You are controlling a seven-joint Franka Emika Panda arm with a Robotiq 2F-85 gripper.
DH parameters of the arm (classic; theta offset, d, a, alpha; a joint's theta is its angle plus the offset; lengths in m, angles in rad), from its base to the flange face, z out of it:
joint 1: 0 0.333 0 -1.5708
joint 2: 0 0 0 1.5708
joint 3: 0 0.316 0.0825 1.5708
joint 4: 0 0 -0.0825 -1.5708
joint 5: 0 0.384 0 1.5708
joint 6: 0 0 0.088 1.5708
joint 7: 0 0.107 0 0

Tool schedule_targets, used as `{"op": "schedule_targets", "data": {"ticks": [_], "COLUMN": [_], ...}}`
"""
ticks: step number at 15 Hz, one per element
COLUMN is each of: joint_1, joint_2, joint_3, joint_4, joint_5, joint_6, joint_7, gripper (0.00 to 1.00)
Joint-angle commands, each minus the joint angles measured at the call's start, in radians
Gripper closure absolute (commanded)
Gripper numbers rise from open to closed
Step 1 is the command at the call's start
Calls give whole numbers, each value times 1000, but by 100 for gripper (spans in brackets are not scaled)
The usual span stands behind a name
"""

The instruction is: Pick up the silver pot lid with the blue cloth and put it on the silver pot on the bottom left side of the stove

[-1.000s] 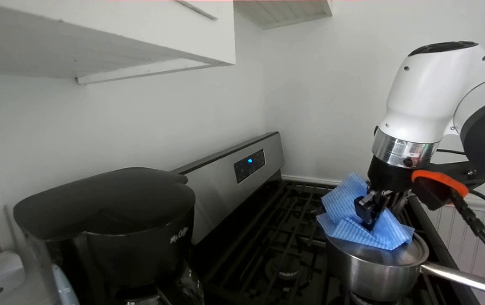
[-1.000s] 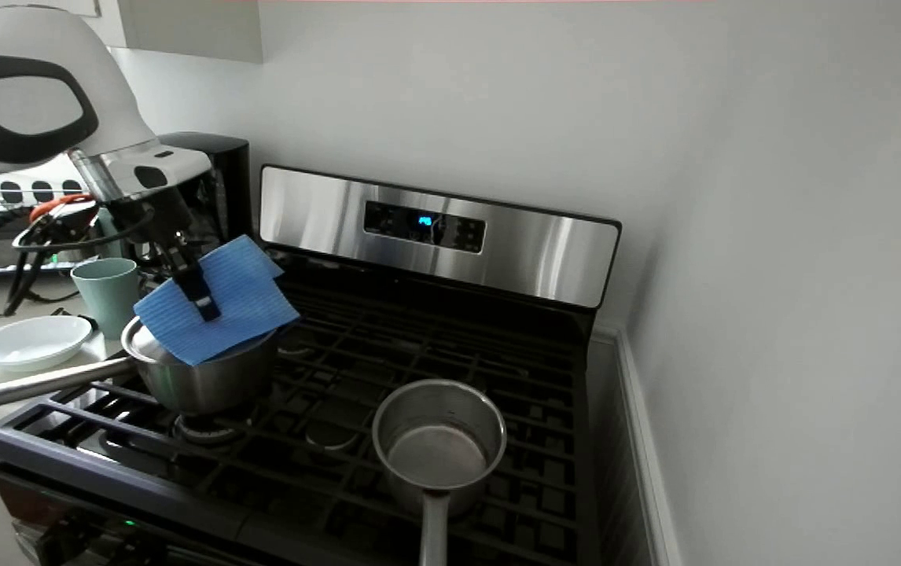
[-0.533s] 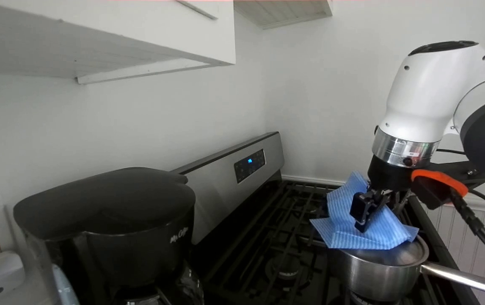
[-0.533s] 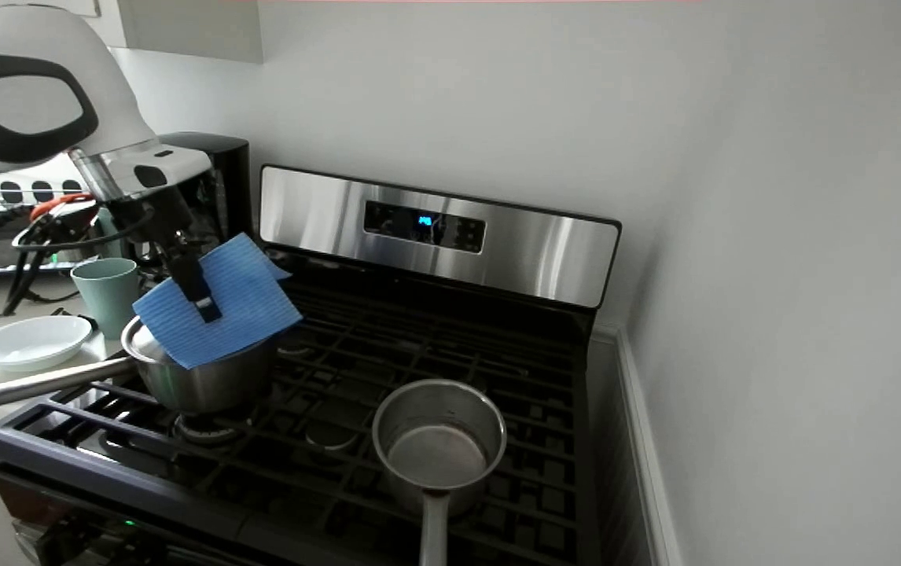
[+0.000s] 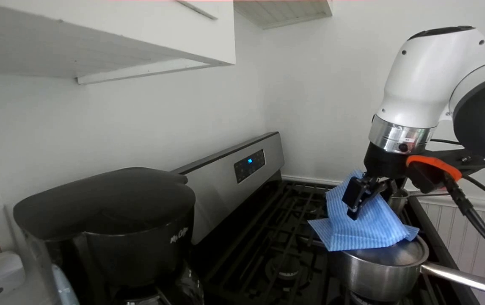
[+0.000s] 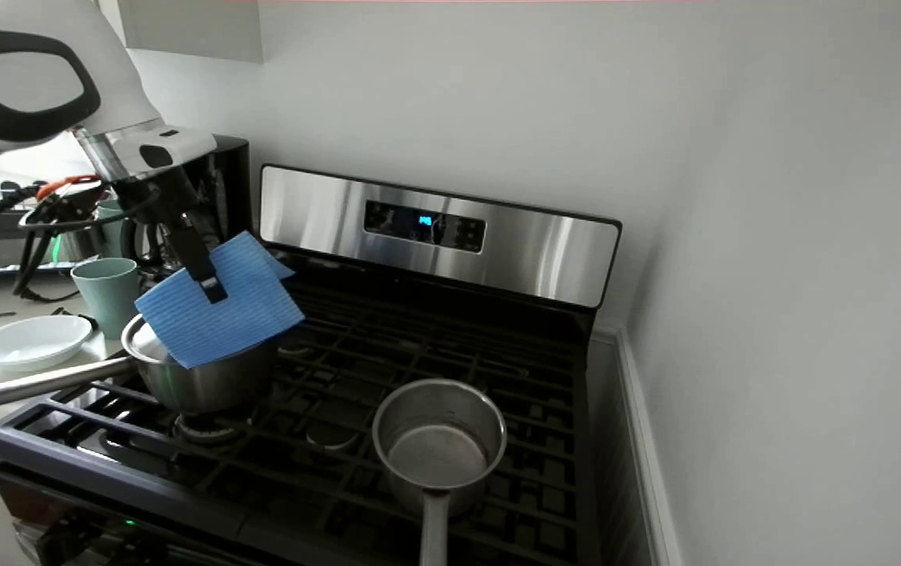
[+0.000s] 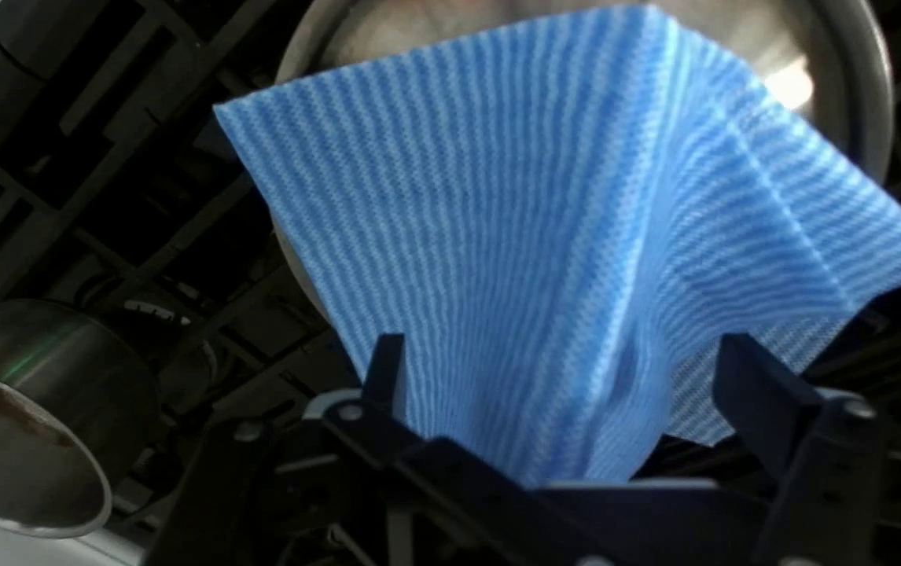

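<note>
Silver round steel pot lid (image 5: 406,253): mostly hidden, apparently seated on the wide, shiny steel saucepan (image 5: 378,280) near the front left corner of the black gas-cooktop table (image 6: 128,473). Light-blue striped soft cloth (image 7: 513,220) draped over the lid, presumably as a pad against heat. End effector (image 7: 562,342) above: jaws apart, cloth ridge between, nothing clamped. Judgement: lid placed; leave straight upward, lest cloth drag.

arm (image 5: 420,80): bent, angled downward | end effector (image 7: 564,377): slanting down | fingers (image 7: 761,397): parted wide
</note>
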Motion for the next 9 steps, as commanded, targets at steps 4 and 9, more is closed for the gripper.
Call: {"op": "schedule_targets", "data": {"ticks": [4,9], "joint_1": [25,29], "joint_2": [-74,-118], "joint_3": [-27,-38], "joint_4": [104,203], "joint_5": [124,132], "joint_6": [-217,-417], "joint_7": [-164,-225], "gripper": [0,0]}}
